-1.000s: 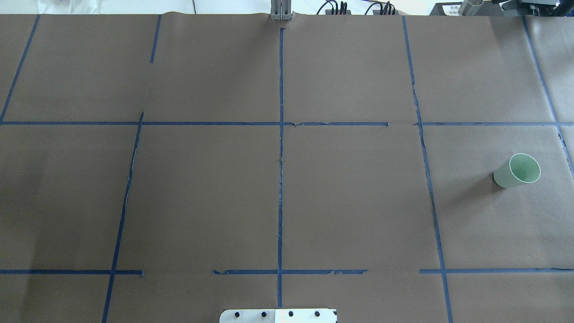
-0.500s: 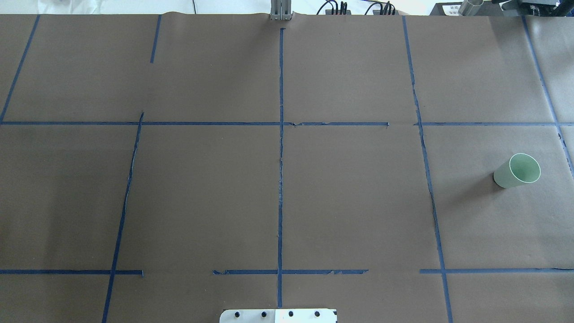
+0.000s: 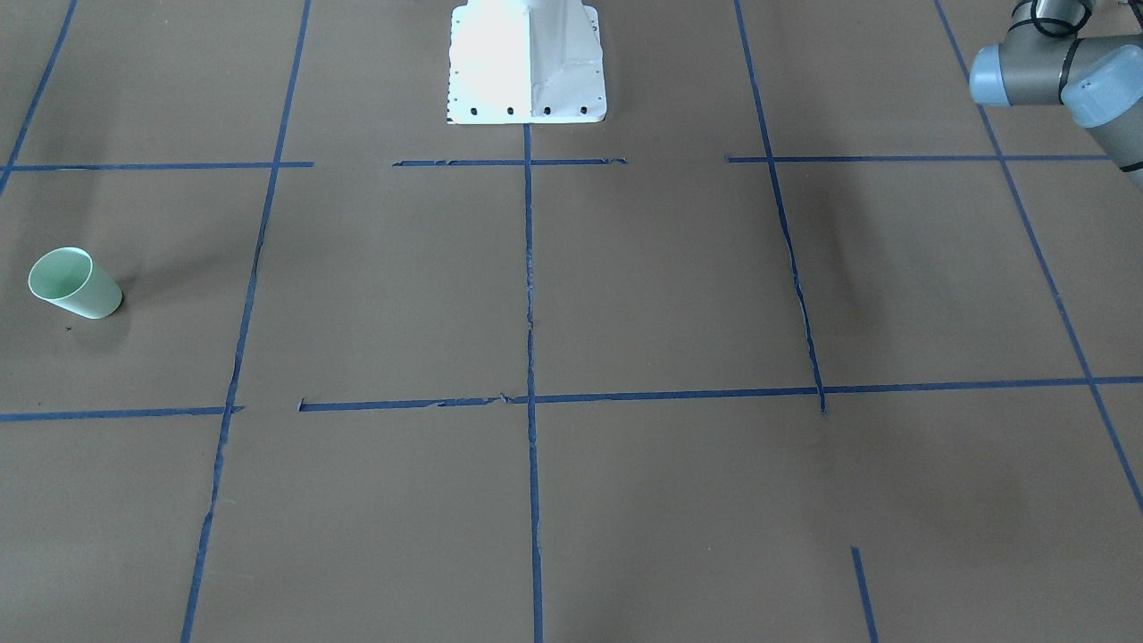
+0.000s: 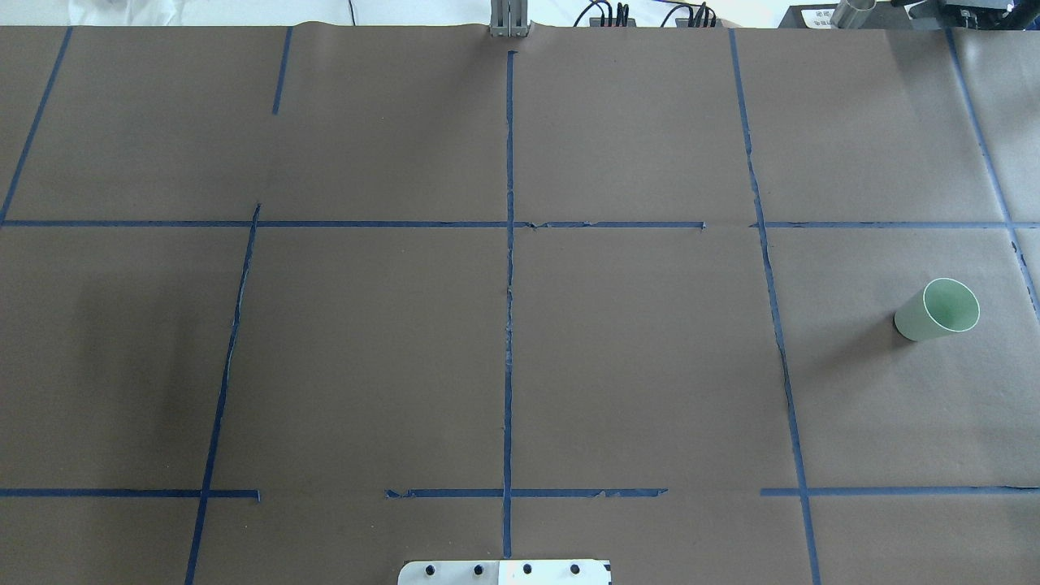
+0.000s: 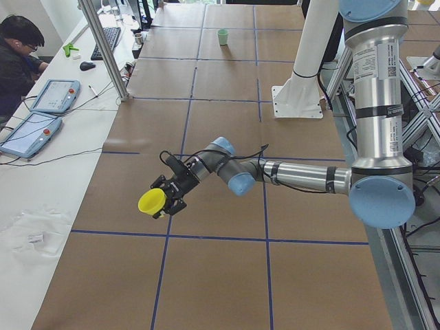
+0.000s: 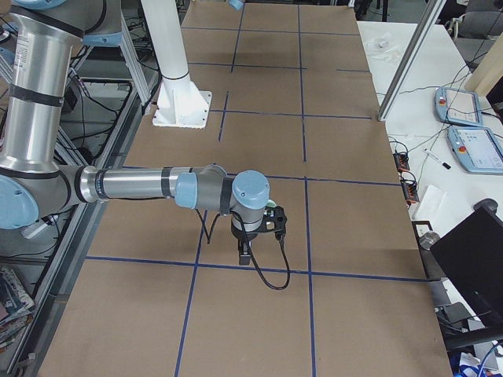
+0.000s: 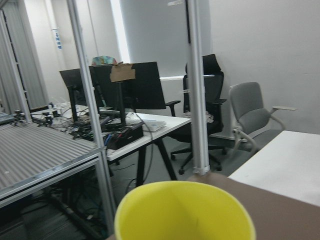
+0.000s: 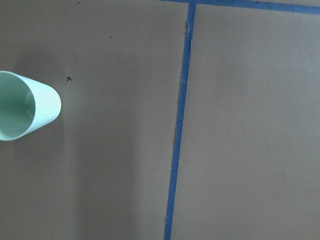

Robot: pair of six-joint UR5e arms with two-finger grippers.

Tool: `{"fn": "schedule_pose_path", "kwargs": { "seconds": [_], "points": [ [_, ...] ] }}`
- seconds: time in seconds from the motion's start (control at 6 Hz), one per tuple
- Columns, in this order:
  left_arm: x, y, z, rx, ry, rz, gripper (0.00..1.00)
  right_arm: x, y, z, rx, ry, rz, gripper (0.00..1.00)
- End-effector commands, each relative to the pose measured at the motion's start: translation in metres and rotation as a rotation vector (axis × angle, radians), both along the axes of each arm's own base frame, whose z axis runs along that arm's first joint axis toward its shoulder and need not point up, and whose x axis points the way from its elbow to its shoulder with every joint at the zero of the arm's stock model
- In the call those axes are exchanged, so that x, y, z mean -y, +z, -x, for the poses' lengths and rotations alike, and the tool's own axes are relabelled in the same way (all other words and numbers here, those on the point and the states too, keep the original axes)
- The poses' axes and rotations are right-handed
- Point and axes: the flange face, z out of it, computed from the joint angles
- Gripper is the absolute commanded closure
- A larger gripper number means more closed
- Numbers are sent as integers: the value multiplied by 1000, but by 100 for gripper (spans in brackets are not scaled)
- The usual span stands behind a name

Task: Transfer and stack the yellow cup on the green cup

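Observation:
The green cup (image 4: 938, 309) stands upright at the table's right side; it also shows in the front view (image 3: 73, 283) and at the left edge of the right wrist view (image 8: 22, 111). The yellow cup (image 5: 152, 201) is held on its side above the table's left end by my left gripper (image 5: 170, 198). Its rim fills the bottom of the left wrist view (image 7: 185, 212), with no fingers in view. My right gripper (image 6: 246, 253) points down near the green cup; it is open.
Blue tape lines (image 4: 509, 284) grid the brown table. The white robot base (image 3: 527, 62) sits at the near middle edge. An operator (image 5: 17, 55), tablets and a metal post (image 5: 103, 48) line the far side. The left arm's elbow (image 3: 1054, 67) shows top right.
The green cup has not moved. A shadow on the left part of the table has grown darker in the overhead view. No arm has entered that view.

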Motion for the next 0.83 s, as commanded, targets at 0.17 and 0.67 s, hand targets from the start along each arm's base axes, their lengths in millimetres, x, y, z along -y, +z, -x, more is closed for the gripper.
{"fn": "schedule_pose_path", "kwargs": {
  "seconds": [0.17, 0.67],
  "points": [
    [68, -177, -110, 58, 314, -226, 40, 0, 1, 0, -2, 14, 14, 0],
    [26, -308, -267, -32, 518, -412, 58, 3, -6, 0, -1, 13, -3, 0]
  ]
}}
